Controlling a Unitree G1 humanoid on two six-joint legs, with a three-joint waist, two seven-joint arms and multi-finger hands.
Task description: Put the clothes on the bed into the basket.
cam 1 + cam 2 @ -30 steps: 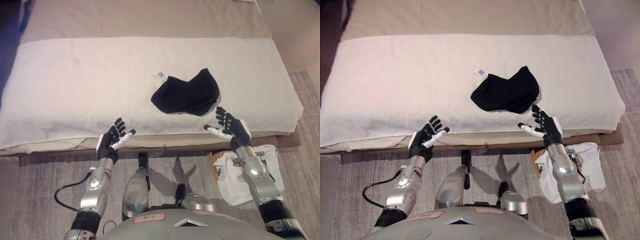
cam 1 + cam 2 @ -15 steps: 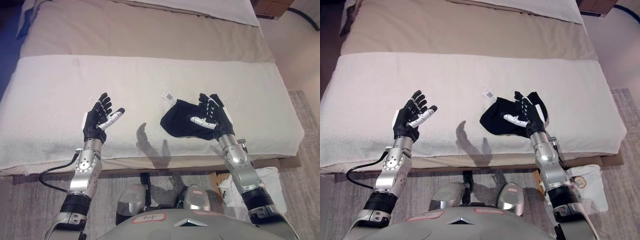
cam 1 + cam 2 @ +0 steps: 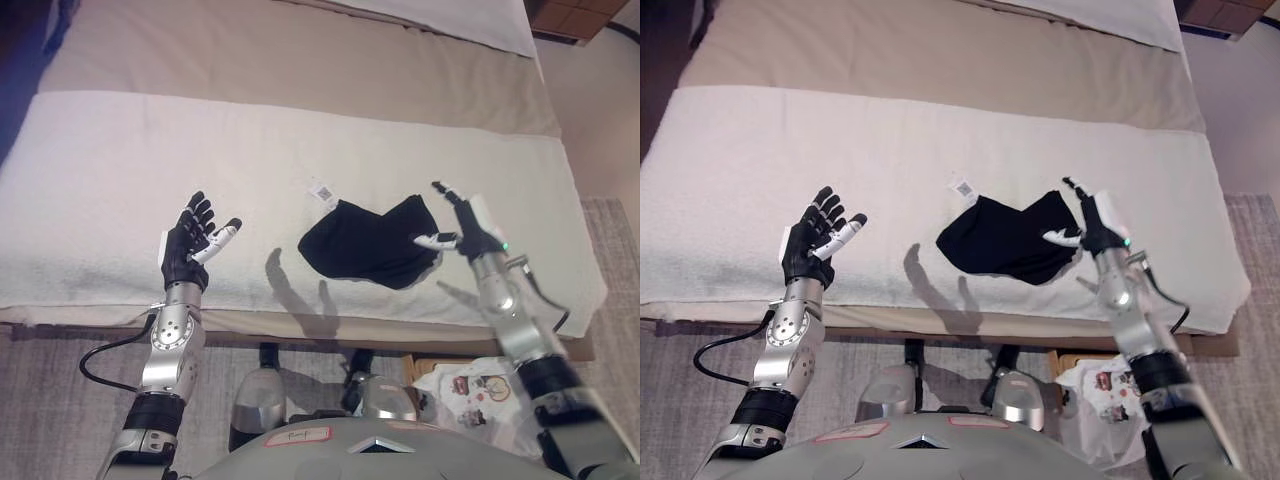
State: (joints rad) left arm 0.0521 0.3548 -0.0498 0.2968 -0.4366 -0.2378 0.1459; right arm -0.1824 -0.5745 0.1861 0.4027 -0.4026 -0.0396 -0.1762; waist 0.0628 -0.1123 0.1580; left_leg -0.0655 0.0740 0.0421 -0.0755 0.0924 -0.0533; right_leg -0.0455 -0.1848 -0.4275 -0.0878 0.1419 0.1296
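Note:
A black garment [image 3: 368,245] with a small white tag [image 3: 321,191] lies crumpled on the white blanket [image 3: 150,170] of the bed, right of centre. My right hand [image 3: 462,226] hovers open just beside the garment's right edge, fingers straight, thumb pointing toward the cloth. My left hand [image 3: 190,244] is raised open over the blanket's front left part, well left of the garment and holding nothing. A basket [image 3: 470,385] lined with white printed cloth shows on the floor at the lower right, partly hidden by my right arm.
Beyond the blanket lies a beige sheet [image 3: 300,60] with a white pillow [image 3: 450,18] at the far right. The bed's front edge [image 3: 300,322] runs across below my hands. A grey rug [image 3: 60,400] covers the floor, and wooden furniture [image 3: 570,12] stands at the top right.
My right hand has moved from over the black garment to its right edge. The left hand has stayed raised and open. The view has shifted a little.

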